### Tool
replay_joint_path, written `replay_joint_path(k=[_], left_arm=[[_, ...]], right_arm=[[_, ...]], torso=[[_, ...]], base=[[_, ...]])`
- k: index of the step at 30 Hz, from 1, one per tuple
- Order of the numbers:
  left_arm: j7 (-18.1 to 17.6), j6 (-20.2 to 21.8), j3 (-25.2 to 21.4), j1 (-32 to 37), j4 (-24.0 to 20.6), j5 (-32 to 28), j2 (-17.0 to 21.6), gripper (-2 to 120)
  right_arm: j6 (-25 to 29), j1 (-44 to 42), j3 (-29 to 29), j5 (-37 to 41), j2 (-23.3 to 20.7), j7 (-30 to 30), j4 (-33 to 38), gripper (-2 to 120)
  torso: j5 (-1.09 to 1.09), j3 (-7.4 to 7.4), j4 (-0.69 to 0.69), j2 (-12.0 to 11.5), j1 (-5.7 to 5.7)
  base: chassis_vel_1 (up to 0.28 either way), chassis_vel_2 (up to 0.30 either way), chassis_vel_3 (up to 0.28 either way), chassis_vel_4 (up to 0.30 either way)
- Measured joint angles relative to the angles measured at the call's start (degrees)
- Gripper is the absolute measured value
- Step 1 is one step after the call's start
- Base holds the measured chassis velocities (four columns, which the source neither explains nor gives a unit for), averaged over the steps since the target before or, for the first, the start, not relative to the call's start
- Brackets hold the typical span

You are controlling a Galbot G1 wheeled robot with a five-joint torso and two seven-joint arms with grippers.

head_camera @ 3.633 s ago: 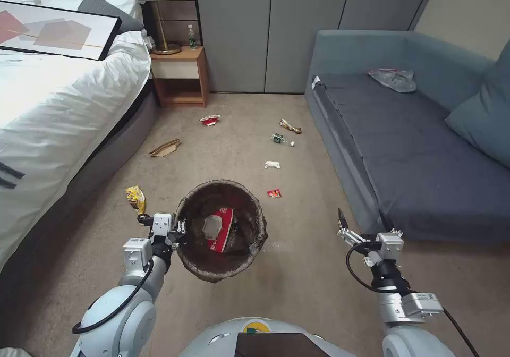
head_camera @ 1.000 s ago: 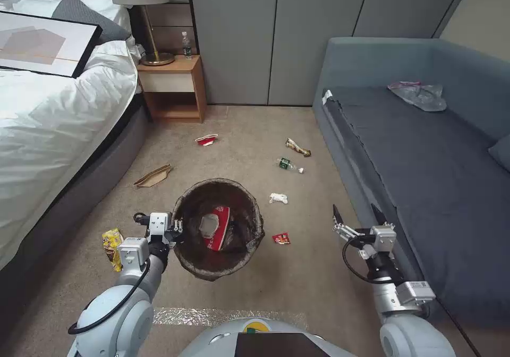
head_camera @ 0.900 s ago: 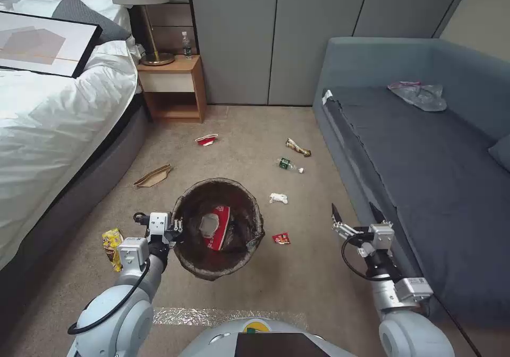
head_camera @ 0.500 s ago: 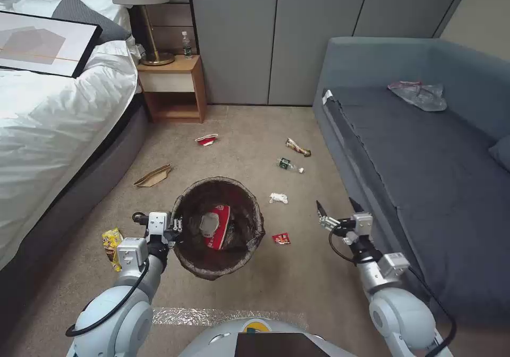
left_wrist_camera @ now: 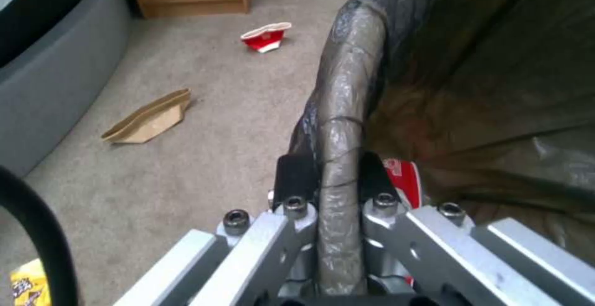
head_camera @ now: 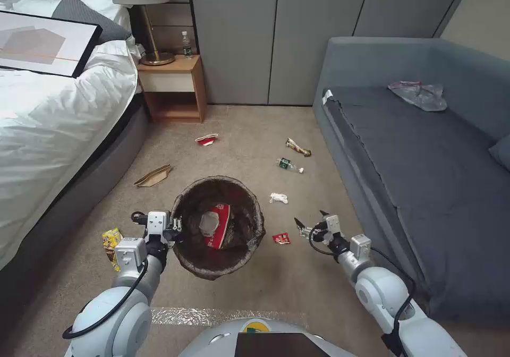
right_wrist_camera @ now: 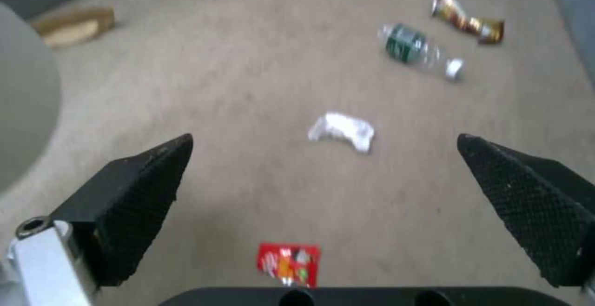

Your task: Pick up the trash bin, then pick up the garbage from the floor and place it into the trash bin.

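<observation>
On the carpet (head_camera: 297,277) between bed (head_camera: 48,123) and sofa (head_camera: 425,176), the left hand (head_camera: 171,229) is clenched on the trash bin (head_camera: 249,224) rim; the right hand (head_camera: 309,223), spread wide, hovers just right of a red wrapper (head_camera: 281,238), tissue (head_camera: 278,198) beyond.

Beige carpet floor (head_camera: 249,134) all over, with grey wardrobe doors (head_camera: 265,33) along the back wall. White bed (head_camera: 48,118) on the left next to a wooden nightstand (head_camera: 172,88) and a brass lamp (head_camera: 151,22). Blue-grey sofa (head_camera: 425,176) on the right.
</observation>
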Motion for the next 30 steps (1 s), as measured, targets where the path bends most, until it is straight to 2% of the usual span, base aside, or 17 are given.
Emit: replay_joint_path(k=[16, 30], left_arm=[[-0.1, 0.1, 0.5, -0.3, 0.2, 0.0, -0.1, 2], [-0.1, 0.1, 0.5, -0.4, 0.8, 0.0, -0.1, 2]], right_arm=[[-3.9, 5.8, -3.5, 1.0, -1.5, -1.1, -9.6, 100], [-4.8, 14.0, -9.9, -0.9, 0.8, -1.5, -20.7, 100]], torso=[[-0.01, 0.0, 0.0, 0.0, 0.0], [-0.02, 0.0, 0.01, 0.0, 0.0]], base=[[0.0, 0.0, 0.0, 0.0], [0.0, 0.0, 0.0, 0.0]])
